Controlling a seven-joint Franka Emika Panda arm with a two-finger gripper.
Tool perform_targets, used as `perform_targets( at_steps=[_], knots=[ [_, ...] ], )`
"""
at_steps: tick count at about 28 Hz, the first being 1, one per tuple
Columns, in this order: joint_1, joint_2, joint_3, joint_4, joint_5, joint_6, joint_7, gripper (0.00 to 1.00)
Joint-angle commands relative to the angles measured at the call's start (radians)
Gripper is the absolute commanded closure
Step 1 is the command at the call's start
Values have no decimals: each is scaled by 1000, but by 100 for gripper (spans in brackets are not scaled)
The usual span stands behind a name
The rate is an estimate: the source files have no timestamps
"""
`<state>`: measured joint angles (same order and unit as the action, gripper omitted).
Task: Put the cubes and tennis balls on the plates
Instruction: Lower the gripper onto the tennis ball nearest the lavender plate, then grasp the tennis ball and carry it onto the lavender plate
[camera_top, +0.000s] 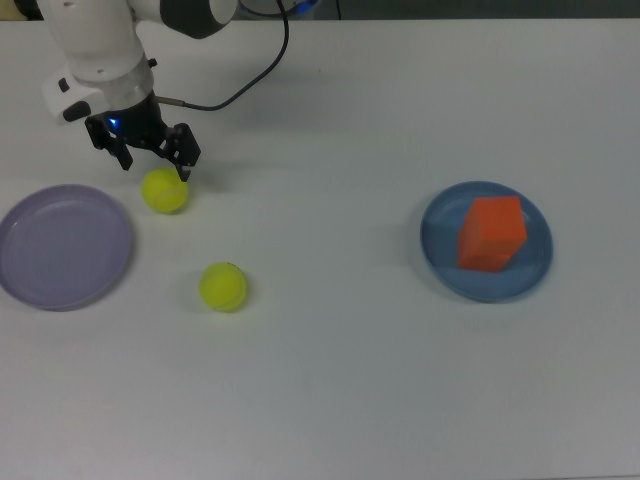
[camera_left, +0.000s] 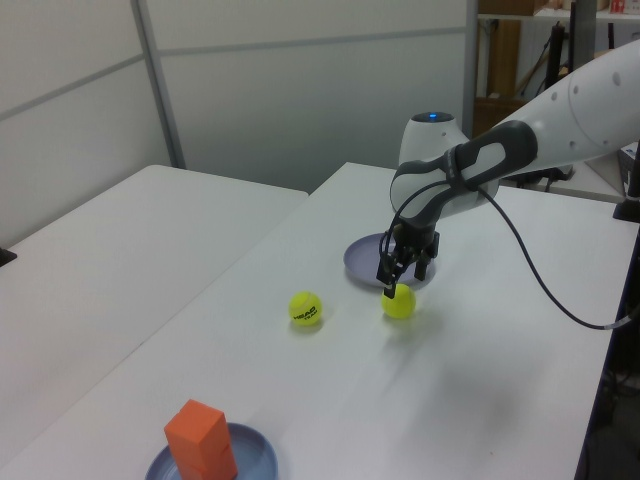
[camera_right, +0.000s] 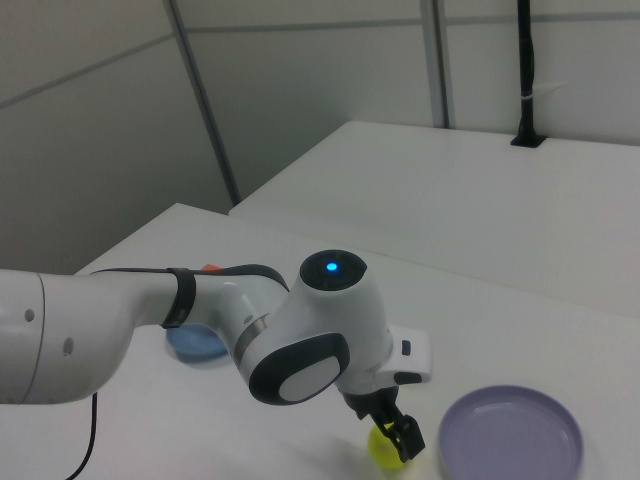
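In the top view, from left to right: the lavender plate (camera_top: 64, 247), the fingers (camera_top: 182, 153) spread open just above one tennis ball (camera_top: 165, 191), holding nothing, the other ball (camera_top: 223, 287), then the orange cube (camera_top: 492, 233) on the blue plate (camera_top: 440, 258)

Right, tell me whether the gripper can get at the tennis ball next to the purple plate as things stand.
Probably yes. The gripper hangs open just above the tennis ball, with nothing between them. The purple plate lies beside it with a gap, and the other ball sits well apart, so both look clear of the fingers.
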<state>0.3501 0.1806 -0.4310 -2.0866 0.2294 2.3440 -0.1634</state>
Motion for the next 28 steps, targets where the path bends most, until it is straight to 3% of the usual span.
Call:
perform_targets(
  at_steps=[1, 7, 10, 13, 14, 15, 18, 23, 28],
  knots=[
    [15, 39, -8, 16, 30, 29, -28, 0],
    [16, 88, -3, 17, 50, 70, -28, 2],
    [18, 109, -2, 22, 68, 90, -28, 31],
    [18, 111, -2, 23, 77, 92, -27, 71],
    [18, 109, -2, 26, 96, 92, -27, 93],
    [18, 111, -2, 33, 109, 92, -28, 100],
    [18, 109, -3, 42, 134, 90, -30, 100],
    [9, 94, -18, 82, 137, 81, -31, 100],
    [-19, 105, -67, 175, 168, 40, -33, 100]
  ],
)
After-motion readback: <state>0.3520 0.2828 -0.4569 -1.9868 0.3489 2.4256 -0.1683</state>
